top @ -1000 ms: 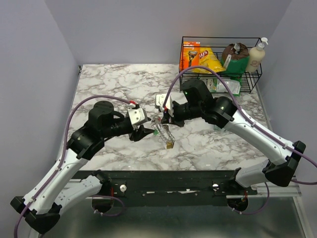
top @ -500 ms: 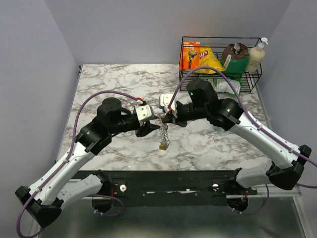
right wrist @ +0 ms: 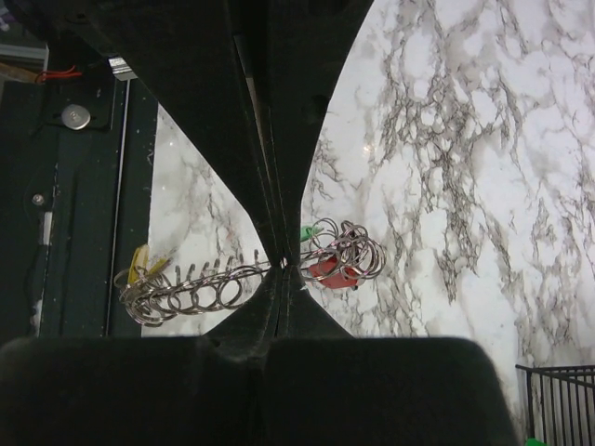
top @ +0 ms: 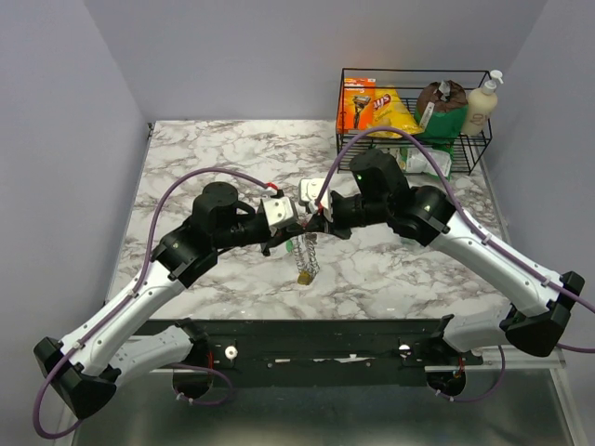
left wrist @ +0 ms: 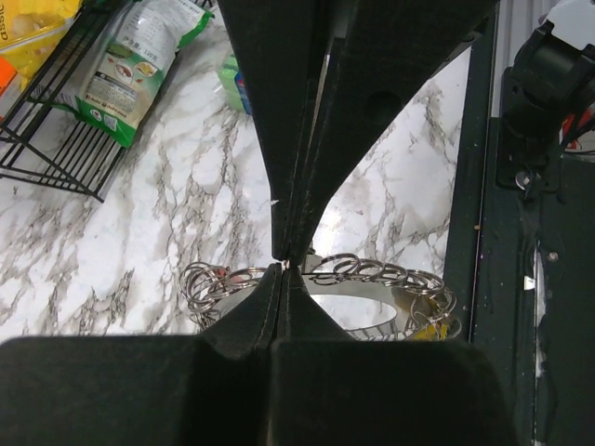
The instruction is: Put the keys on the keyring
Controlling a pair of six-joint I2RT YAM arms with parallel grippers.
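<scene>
My left pincer (left wrist: 284, 264) and right pincer (right wrist: 283, 265) are both clenched on the silvery coiled wire keyring (top: 307, 256). It hangs between them above the marble surface (top: 204, 158), with a red-headed key (right wrist: 332, 271) among its loops.

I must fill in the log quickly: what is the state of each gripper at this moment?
Left gripper: closed, pinching the keyring.
Right gripper: closed, holding the keyring.

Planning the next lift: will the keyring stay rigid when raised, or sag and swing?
Likely floppy: the keyring looks like a chain of linked wire loops, not one hoop. Probably light, being thin wire. Its yellow piece at the far end may swing.
</scene>
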